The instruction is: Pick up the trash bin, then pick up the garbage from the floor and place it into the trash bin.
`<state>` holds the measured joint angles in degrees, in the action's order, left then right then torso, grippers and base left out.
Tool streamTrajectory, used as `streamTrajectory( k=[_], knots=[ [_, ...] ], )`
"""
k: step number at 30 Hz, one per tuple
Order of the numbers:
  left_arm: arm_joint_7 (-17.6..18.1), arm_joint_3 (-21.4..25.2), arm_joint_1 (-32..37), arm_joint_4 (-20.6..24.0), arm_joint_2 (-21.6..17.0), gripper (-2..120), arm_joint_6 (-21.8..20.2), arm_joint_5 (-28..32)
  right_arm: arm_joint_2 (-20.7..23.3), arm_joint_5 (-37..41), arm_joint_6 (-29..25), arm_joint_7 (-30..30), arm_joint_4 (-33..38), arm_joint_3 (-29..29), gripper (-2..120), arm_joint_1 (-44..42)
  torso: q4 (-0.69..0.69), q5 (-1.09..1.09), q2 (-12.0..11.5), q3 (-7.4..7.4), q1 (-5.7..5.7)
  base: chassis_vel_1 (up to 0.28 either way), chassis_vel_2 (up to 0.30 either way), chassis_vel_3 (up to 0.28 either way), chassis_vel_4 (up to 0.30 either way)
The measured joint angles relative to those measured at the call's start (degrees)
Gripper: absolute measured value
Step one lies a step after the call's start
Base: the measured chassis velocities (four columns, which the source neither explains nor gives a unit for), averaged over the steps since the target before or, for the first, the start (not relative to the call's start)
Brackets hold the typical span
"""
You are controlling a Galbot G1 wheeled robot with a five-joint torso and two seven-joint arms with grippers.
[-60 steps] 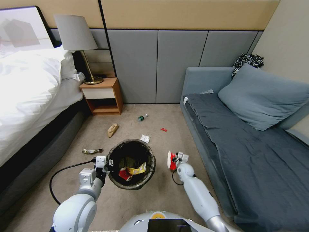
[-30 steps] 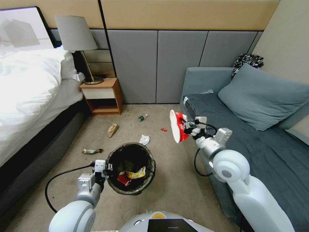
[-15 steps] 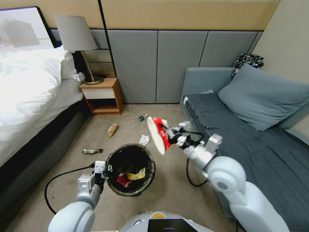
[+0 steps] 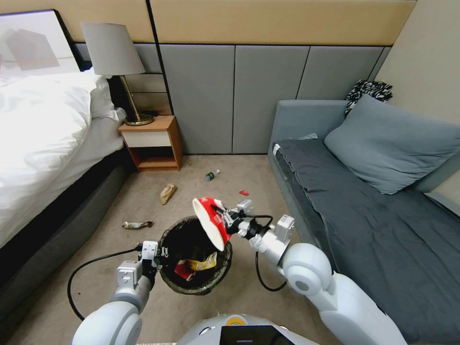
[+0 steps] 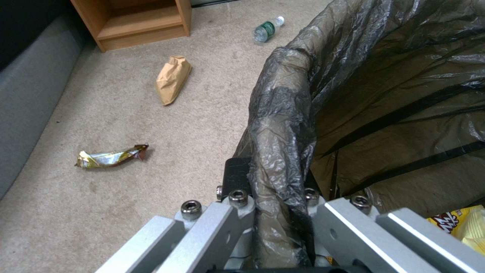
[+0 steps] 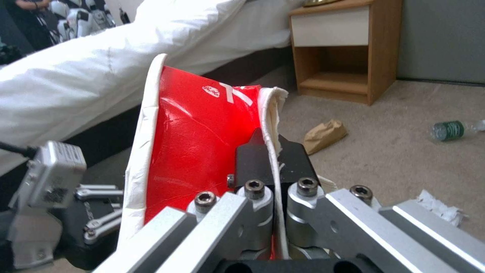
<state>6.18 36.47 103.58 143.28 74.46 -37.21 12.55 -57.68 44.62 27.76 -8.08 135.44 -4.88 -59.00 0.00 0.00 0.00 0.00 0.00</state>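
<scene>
Bin in front of us, between bed and sofa.
Our left gripper [image 4: 160,251] clamps the trash bin [image 4: 195,282] at its left rim; our right gripper [image 4: 224,221] holds a flattened cup [image 4: 209,223] above its right rim; the bottle [image 4: 211,175] lies beyond.

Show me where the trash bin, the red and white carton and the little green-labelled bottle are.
trash bin [image 4: 168,238]: head view, on the bag-covered left rim.
red and white carton [image 6: 194,132]: right wrist view, on its red inner face.
green-labelled bottle [image 5: 266,29]: left wrist view, on its green label.
</scene>
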Motion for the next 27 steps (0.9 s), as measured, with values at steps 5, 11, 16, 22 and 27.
streamTrajectory(
  k=[5, 11, 16, 22, 27],
  knots=[
    [0.0, -0.1, 0.1, 0.0, 0.0, 1, -0.1, 0.0, -0.1, -0.7, 0.0, -0.1, -0.7, -1.7, 0, 0.2, 0.00, 0.00, 0.0, 0.00, 0.00, 0.000, 0.000, 0.000, 0.000],
    [-0.1, -0.2, 0.5, 0.0, 0.0, 1, -0.1, 0.0, -0.4, -2.1, -0.6, -1.0, -2.7, -4.3, 0, 0.3, 0.00, 0.00, 0.0, 0.00, 0.00, 0.000, 0.000, 0.000, 0.000],
    [-0.1, -0.5, 0.4, 0.0, 0.0, 1, -0.1, 0.0, -0.8, -2.0, -0.8, -1.9, -3.7, -6.7, 0, 1.5, 0.00, 0.00, 0.0, 0.00, 0.00, 0.000, 0.000, 0.000, 0.000],
    [-0.2, -0.7, 0.6, 0.0, 0.0, 1, -0.3, 0.0, -1.9, -3.8, -1.0, -2.6, -5.5, -9.3, 18, 1.2, 0.00, 0.00, 0.0, 0.00, 0.00, 0.000, 0.000, 0.000, 0.000],
    [-0.2, -0.7, 0.6, 0.0, 0.0, 1, -0.3, 0.0, -3.8, -3.4, -1.0, -4.1, -6.4, -11.6, 38, 1.3, 0.00, 0.00, 0.0, 0.00, 0.00, 0.000, 0.000, 0.000, 0.000]
  ],
)
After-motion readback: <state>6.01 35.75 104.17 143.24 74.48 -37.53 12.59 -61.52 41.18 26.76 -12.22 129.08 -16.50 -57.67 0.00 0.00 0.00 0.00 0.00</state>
